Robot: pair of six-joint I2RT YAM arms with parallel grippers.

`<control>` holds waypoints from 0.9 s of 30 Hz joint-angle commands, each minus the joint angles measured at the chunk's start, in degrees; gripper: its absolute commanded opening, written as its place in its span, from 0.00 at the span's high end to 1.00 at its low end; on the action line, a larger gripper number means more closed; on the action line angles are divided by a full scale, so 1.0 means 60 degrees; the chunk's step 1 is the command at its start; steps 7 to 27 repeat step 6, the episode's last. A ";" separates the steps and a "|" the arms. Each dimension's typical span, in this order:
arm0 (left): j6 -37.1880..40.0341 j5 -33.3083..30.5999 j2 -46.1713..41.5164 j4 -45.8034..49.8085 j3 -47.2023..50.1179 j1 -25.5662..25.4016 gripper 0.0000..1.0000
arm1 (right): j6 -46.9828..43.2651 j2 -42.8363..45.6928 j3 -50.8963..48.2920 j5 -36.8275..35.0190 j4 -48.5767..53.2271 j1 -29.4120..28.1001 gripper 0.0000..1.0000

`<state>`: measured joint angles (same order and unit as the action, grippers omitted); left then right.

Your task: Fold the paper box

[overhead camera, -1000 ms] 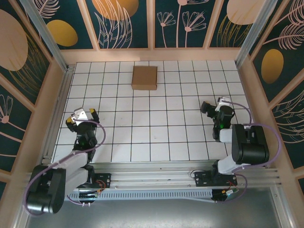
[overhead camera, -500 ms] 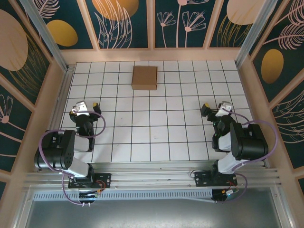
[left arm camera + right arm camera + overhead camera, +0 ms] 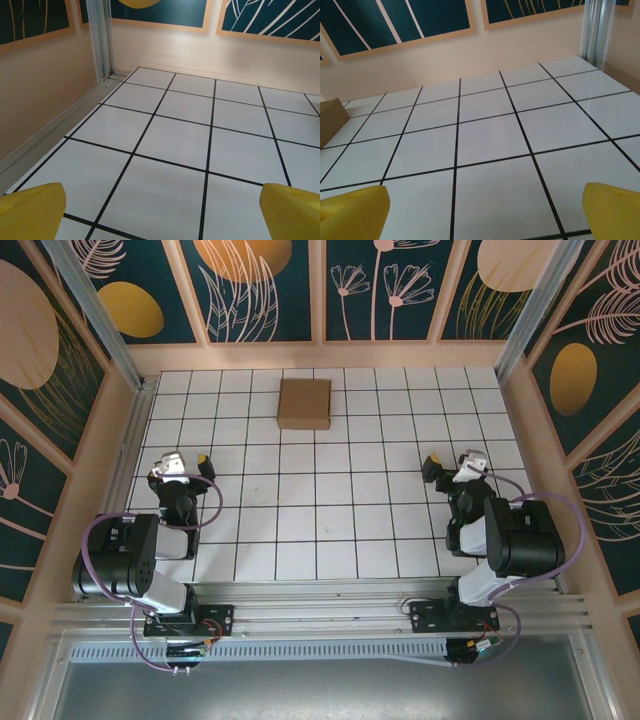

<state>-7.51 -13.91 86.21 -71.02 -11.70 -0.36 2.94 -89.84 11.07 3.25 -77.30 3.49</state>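
The paper box [image 3: 304, 404] lies closed on the far part of the table [image 3: 340, 510], a little left of centre and well apart from both arms; its inside is hidden. The left claw [image 3: 185, 462] hangs over the left tiles, spread wide and pinching nothing; its yellow fingertips [image 3: 31, 212] sit at the bottom corners of the left wrist view. The right claw [image 3: 452, 466] is over the right tiles, likewise spread wide and gripping nothing. Since a second ago the left arm has drawn its big elbow up from the near-left corner, and its claw sits slightly farther out; the right claw has risen a little; the box has not moved.
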 commanded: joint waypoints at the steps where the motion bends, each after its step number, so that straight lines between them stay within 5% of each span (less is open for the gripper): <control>1: 0.0065 0.0119 0.0074 -0.0614 -0.0087 0.0045 0.01 | -0.0369 -0.0026 0.0190 -0.0623 -0.0044 -0.0351 0.01; 27: 0.0067 0.0114 0.0074 -0.0614 -0.0085 0.0045 0.01 | -0.0345 -0.0025 0.0120 -0.0637 -0.0134 -0.0346 0.01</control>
